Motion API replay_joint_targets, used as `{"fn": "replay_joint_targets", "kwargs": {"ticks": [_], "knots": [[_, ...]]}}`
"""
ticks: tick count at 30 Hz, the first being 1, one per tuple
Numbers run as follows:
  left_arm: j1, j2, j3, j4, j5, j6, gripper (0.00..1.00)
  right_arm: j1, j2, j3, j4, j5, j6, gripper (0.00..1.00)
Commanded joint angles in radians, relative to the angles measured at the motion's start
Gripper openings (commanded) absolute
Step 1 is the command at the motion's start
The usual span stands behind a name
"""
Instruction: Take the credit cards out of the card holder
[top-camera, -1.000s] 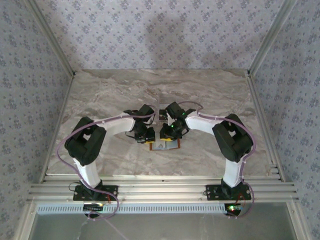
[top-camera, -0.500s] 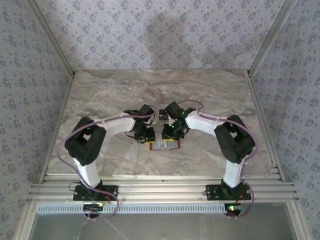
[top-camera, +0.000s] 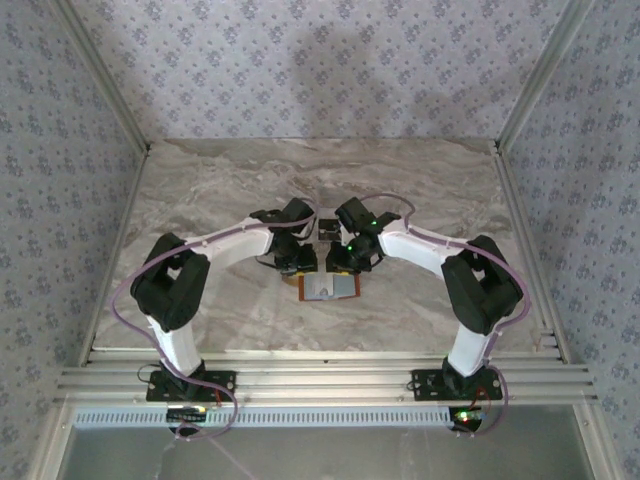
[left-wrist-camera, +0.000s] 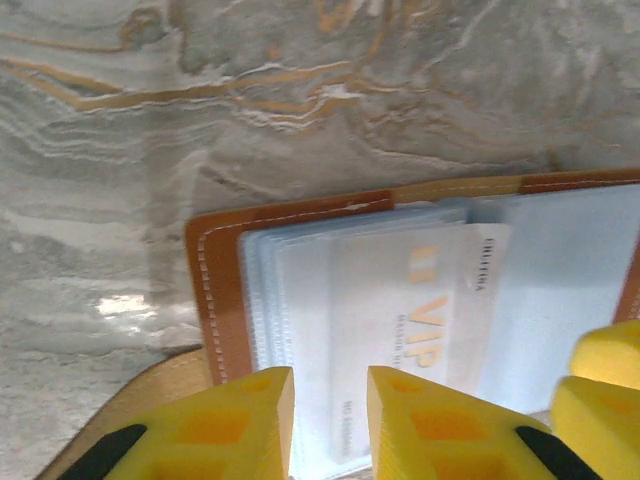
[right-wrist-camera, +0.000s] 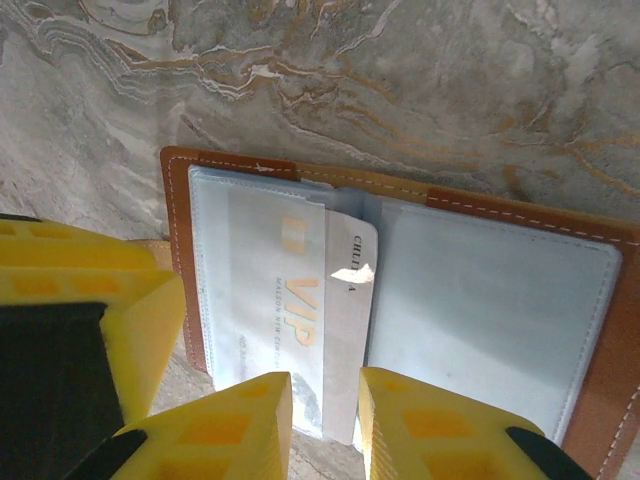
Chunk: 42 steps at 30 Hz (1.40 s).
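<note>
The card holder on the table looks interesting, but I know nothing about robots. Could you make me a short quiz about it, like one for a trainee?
1. True or false: the card holder lies folded shut on the table.
2. Multiple choice: which gold word is printed on the pale card that sticks partly out of its sleeve? A) VIP B) BANK C) GOLD
3. Short answer: what colour are the tips of the right claw poised over that card?

Key: 1 false, it lies open; 2 A; 3 yellow.
</note>
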Motion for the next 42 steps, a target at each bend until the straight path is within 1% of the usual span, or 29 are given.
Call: {"fn": "replay_joint_targets", "kwargs": {"ticks": [1, 8, 15, 19, 32, 42], "knots": [[-0.015, 0.044, 0.033, -0.050, -0.022, 0.025, 0.28, -0.004, -0.020, -0.015, -0.009, -0.008, 0.001, 0.26], [-0.034, 0.085, 0.037, -0.110, -0.093, 0.038, 0.26, -0.007, -0.012, -0.029, 0.013, -0.022, 0.002, 0.26], [-0.034, 0.082, -0.001, -0.096, -0.091, 0.036, 0.23, -0.025, 0.004, -0.070, 0.105, -0.101, 0.037, 0.26], [-0.034, 0.080, -0.010, -0.090, -0.086, 0.034, 0.22, -0.030, 0.016, -0.093, 0.162, -0.148, 0.048, 0.26], [-0.034, 0.083, -0.011, -0.086, -0.081, 0.033, 0.22, -0.043, 0.061, -0.136, 0.216, -0.165, 0.056, 0.26], [-0.034, 0.093, -0.010, -0.084, -0.073, 0.033, 0.22, -0.058, 0.067, -0.196, 0.356, -0.241, 0.097, 0.23]]}}
